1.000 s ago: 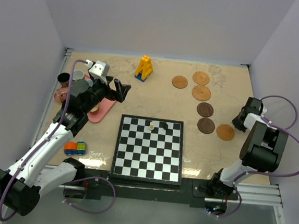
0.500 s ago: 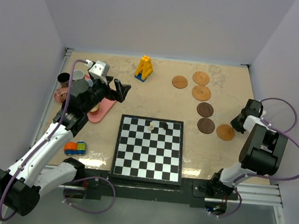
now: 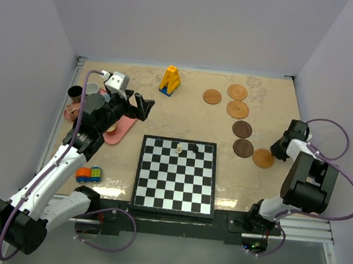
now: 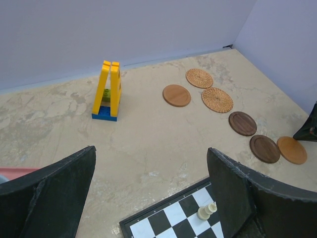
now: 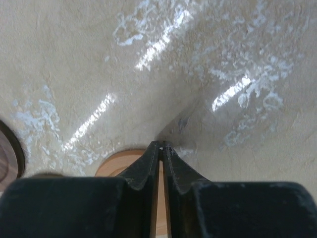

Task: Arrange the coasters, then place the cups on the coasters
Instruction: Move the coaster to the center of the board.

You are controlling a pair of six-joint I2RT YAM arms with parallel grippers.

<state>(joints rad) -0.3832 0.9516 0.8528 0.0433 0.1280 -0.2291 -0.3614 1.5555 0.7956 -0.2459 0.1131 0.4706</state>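
Six coasters lie at the right: tan ones (image 3: 212, 96), (image 3: 237, 91), (image 3: 237, 109), dark ones (image 3: 242, 129), (image 3: 243, 148), and a tan one (image 3: 263, 158) nearest. My right gripper (image 3: 280, 151) is shut, its tips low at that last coaster's right rim. In the right wrist view its fingertips (image 5: 159, 145) meet over the tan coaster (image 5: 119, 161). The cups (image 3: 75, 91), (image 3: 92, 88) cluster at the far left, partly hidden by my left arm. My left gripper (image 3: 143, 107) hangs open, holding nothing, above the table; its wrist view shows the coasters (image 4: 177, 95), (image 4: 291, 150).
A chessboard (image 3: 174, 193) with two small pieces (image 3: 179, 148) lies at the near centre. A yellow block (image 3: 170, 80) stands at the back. The pink tray (image 3: 119, 133) sits at the left under the cups. A small toy car (image 3: 88, 174) lies near the left arm.
My right gripper has moved nearer and slightly left, staying shut, and the closest tan coaster has slid a little left toward the dark one. The left arm has not moved.
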